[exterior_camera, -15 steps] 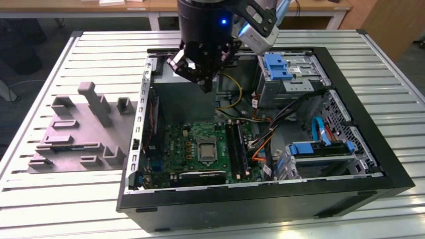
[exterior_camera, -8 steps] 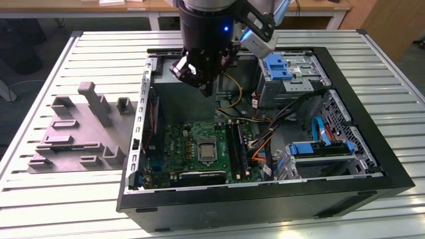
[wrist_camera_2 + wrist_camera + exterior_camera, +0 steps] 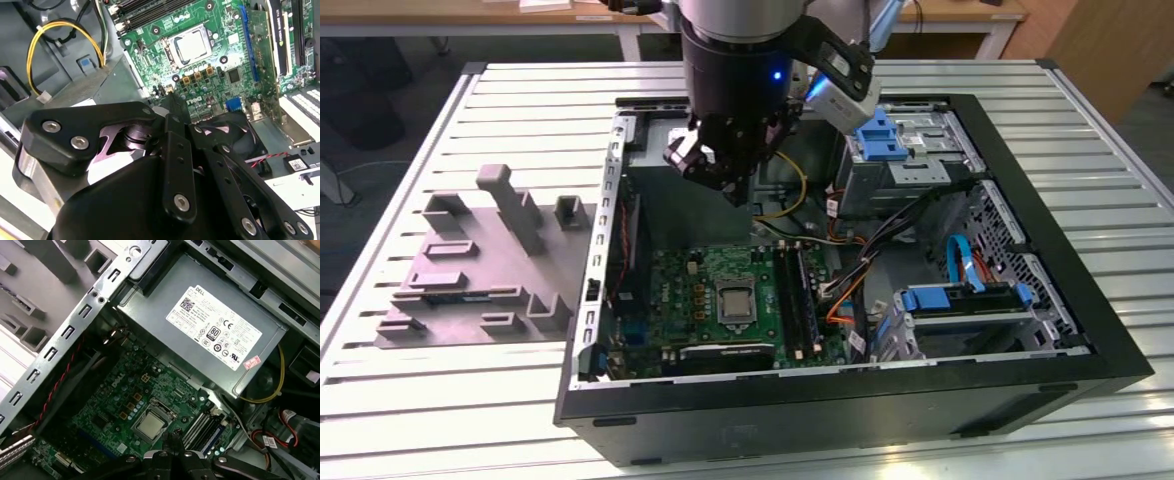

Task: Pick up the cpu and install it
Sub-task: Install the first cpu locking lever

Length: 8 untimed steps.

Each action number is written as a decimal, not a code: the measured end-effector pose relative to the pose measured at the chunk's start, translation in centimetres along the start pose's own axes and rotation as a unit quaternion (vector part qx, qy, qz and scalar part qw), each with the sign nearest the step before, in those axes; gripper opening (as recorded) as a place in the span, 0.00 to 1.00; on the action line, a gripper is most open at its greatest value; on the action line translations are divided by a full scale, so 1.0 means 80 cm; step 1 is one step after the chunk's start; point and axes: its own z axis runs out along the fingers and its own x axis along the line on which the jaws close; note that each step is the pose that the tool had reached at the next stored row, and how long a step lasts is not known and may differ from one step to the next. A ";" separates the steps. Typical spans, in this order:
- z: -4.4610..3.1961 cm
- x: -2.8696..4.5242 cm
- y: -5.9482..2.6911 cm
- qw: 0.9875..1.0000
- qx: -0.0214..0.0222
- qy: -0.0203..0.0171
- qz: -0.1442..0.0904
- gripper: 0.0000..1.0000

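Note:
The cpu (image 3: 732,300) lies flat in the socket of the green motherboard (image 3: 680,290) inside the open computer case. Its pale silver face shows in both wrist views (image 3: 191,46) (image 3: 150,425), framed by the socket's metal bracket. My gripper (image 3: 731,190) hangs well above the board, over the case's far part, apart from the cpu. Its black fingers come together to a single tip in both wrist views (image 3: 171,102) (image 3: 172,437), shut with nothing between them.
The black case wall (image 3: 854,400) rings the board. A grey power supply (image 3: 210,335) sits beside the board. Cables (image 3: 854,250) and blue drive brackets (image 3: 961,298) crowd the exterior view's right. A grey plastic fixture (image 3: 480,260) lies on the slatted table at the exterior view's left.

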 end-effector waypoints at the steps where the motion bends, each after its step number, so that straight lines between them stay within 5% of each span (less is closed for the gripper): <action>1: 0.0008 -0.0005 -0.001 1.000 0.000 0.000 0.000 0.11; 8: 0.0065 -0.0083 -0.008 1.000 0.000 0.000 0.000 0.11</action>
